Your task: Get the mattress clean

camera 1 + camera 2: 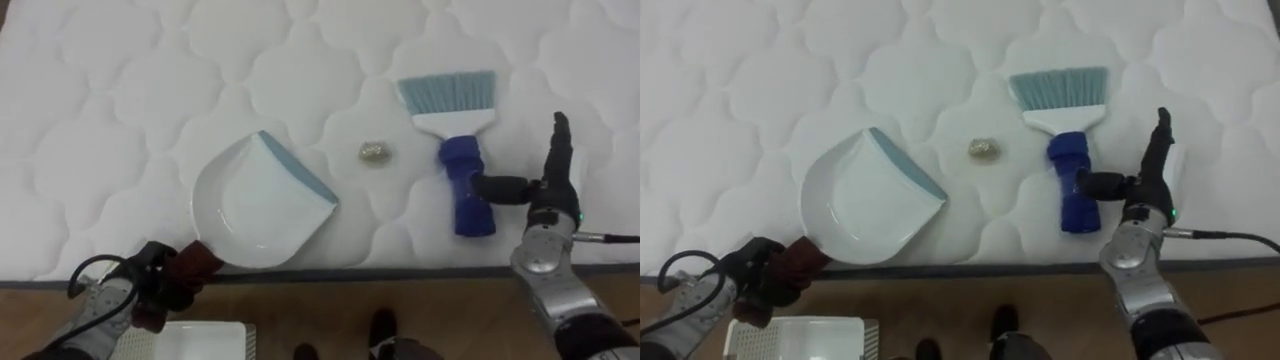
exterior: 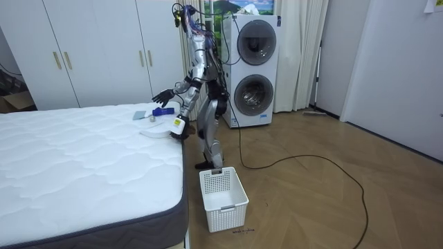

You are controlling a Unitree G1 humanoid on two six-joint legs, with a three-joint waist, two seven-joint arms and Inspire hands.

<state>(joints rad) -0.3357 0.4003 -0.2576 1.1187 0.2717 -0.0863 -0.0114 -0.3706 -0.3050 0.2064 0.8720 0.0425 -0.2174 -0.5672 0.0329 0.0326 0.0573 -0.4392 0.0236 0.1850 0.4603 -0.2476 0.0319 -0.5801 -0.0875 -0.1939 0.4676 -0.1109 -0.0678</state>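
Nearest to us, on the wooden floor against the side of the bed, stands one white plastic basket (image 1: 200,338) with perforated walls. Just above it, at the bed's edge, we see the left hand (image 1: 155,280) with its fingers curled round the dark red handle of the dustpan (image 1: 255,205). There is one dustpan. It is white with a grey-blue lip along its straight front edge, and it lies flat on the mattress (image 1: 120,90) with that lip facing away and to the right.

On the other side, the right hand (image 1: 553,180) moves over the mattress near its edge. Its fingers are straight and close together, pointing away across the bed. Its thumb is stretched sideways to the blue handle of the hand brush (image 1: 463,175), which it seems to touch without gripping. We count one hand brush, lying flat. It has a deep blue grip, a white head and pale blue bristles fanned out at the far end.

Between the dustpan's lip and the brush head lies one small crumpled scrap (image 1: 375,153), yellowish and shiny, apart from both.

The mattress is white, and its top is quilted all over in rounded, puffy shapes.

In the room view the robot stands upright at the long side of the bed, arms reaching down to it. Behind it two front-loading machines (image 2: 257,72) are stacked one on the other, with white wardrobe doors (image 2: 97,52) beyond the bed.
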